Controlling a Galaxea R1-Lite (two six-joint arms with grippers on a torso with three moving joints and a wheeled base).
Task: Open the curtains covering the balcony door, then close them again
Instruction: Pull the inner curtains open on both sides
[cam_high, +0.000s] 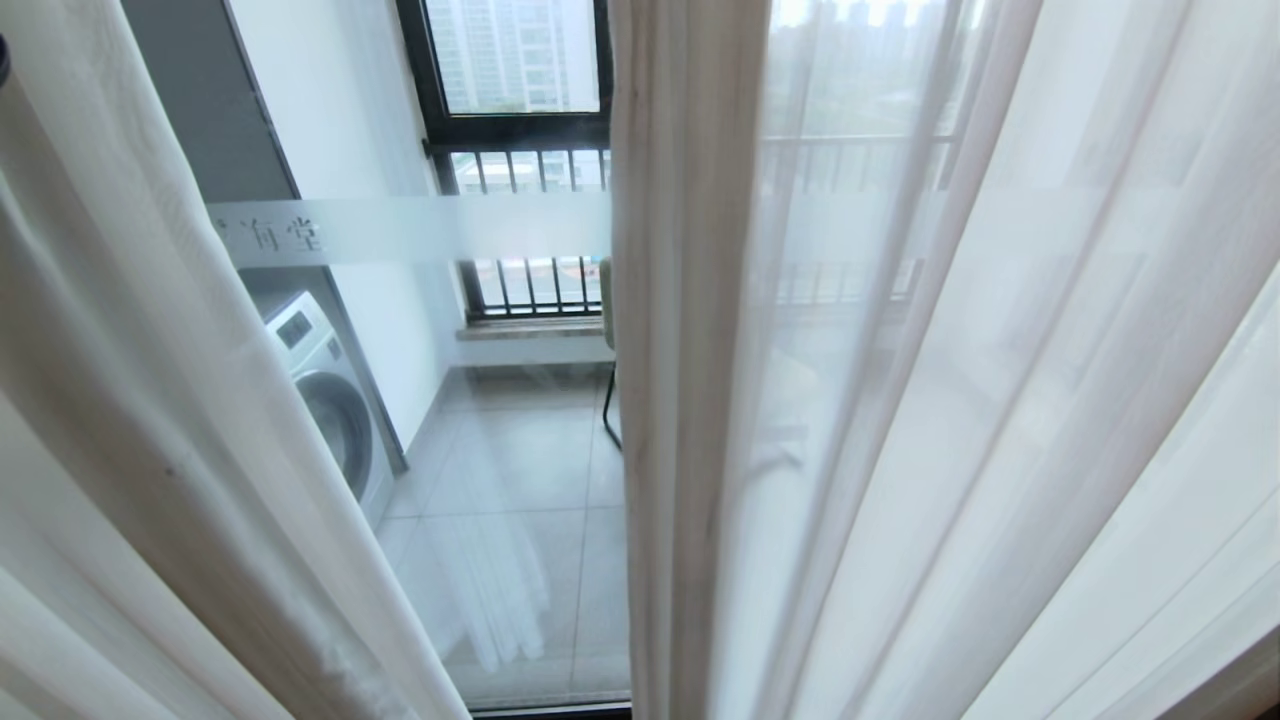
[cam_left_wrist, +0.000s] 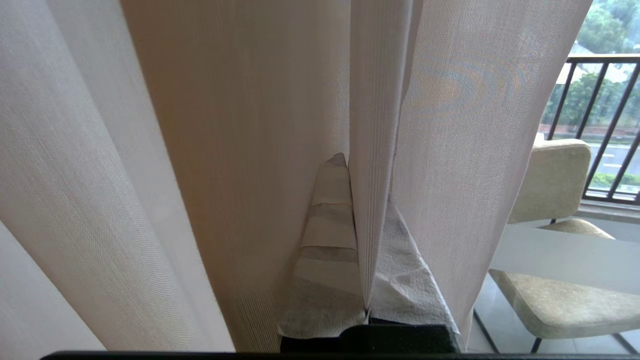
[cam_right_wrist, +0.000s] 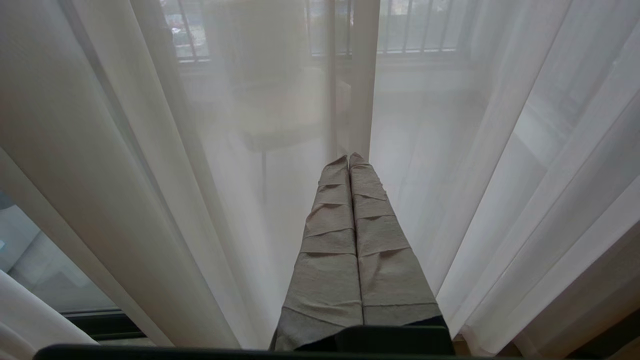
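L to R, head view: sheer white curtains (cam_high: 150, 420) hang in folds on my left, then a gap w/ bare glass of the balcony door (cam_high: 500, 480) – frosted band w/ small characters across it. Thru the glass: washing machine (cam_high: 330, 395) on the left, tiled balcony floor (cam_high: 510, 560), black-framed window w/ railing bars (cam_high: 515, 170) at the back. Right of the gap the sheer fabric covers the rest of the glass, its bunched edge running top to bottom near centre.

My left tool (cam_left_wrist: 357, 235): closed tight on a narrow pleat of the sheer curtain, fold pinched between the taped fingers (cam_left_wrist: 327, 220), fabric draped both sides. Beige chair (cam_left_wrist: 550, 250) shows past the curtain edge, behind the glass.

My right tool (cam_right_wrist: 350, 165): fingers pressed together, nothing between them, tips just at or near the sheer fabric – can't tell if touching. Neither arm shows in head view
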